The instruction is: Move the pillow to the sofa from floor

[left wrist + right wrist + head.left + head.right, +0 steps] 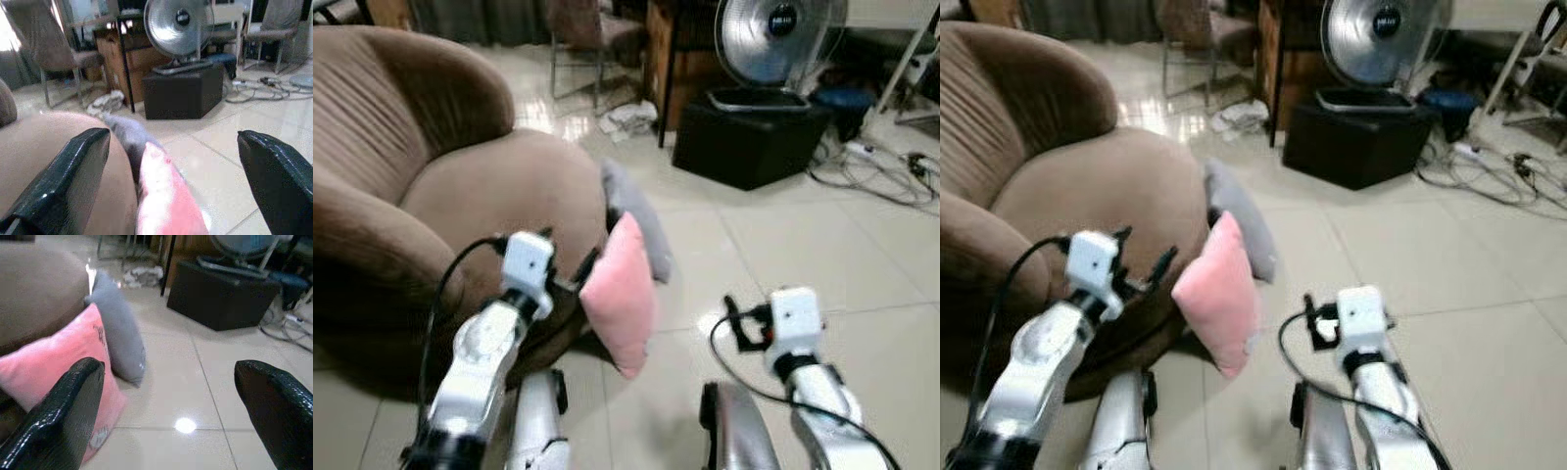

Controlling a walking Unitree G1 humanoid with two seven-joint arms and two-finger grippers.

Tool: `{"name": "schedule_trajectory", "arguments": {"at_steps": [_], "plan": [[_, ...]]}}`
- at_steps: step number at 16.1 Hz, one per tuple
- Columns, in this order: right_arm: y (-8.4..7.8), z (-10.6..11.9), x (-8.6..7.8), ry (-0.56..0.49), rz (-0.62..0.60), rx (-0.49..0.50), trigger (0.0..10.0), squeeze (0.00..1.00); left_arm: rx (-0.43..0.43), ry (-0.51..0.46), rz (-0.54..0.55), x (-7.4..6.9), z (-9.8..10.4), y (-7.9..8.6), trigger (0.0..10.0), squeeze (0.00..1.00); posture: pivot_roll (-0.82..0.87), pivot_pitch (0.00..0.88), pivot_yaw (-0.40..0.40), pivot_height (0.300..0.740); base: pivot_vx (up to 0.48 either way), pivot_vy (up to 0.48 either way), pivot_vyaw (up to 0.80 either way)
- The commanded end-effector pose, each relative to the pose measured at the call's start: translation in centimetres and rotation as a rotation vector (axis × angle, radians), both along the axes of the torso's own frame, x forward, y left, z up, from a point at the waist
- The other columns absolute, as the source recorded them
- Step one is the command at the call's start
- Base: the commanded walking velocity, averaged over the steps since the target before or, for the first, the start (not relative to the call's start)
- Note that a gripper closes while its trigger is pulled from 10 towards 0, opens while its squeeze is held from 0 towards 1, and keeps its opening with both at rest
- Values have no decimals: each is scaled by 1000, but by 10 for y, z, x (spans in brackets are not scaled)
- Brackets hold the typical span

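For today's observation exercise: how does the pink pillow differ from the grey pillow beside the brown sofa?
Colour: the soft pink square pillow is pale pink, while the soft grey pillow is plain grey. Position: the pink pillow lies nearer the robot, in front of the open left gripper; the grey pillow sits behind it, farther off. Both stand on edge on the tiled floor, leaning against the brown fabric sofa.
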State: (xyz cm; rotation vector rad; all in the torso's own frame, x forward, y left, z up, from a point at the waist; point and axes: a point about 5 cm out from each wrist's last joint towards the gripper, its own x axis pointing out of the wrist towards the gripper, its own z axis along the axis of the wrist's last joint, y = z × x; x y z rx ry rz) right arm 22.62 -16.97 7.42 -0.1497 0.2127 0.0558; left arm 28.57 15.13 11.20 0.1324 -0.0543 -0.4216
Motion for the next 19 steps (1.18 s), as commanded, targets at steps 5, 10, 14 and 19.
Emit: {"name": "schedule_trajectory", "arguments": {"at_steps": [5,10,14,19], "plan": [[1,5,9,-24,20,-20,10000,0,3,-11,15,6,2,1,10000,0,-69,9,16,565,286,0,-471],[-4,8,9,-27,14,-37,10000,0,3,-10,32,6,0,4,10000,0,-78,21,18,565,285,0,0],[-3,8,9,-29,13,-32,10000,0,5,-12,30,6,0,3,10000,0,-83,29,23,565,284,0,0],[-7,6,6,-13,2,-47,10000,0,26,-13,29,8,-1,3,10000,0,-84,37,24,565,285,0,-320]]}}
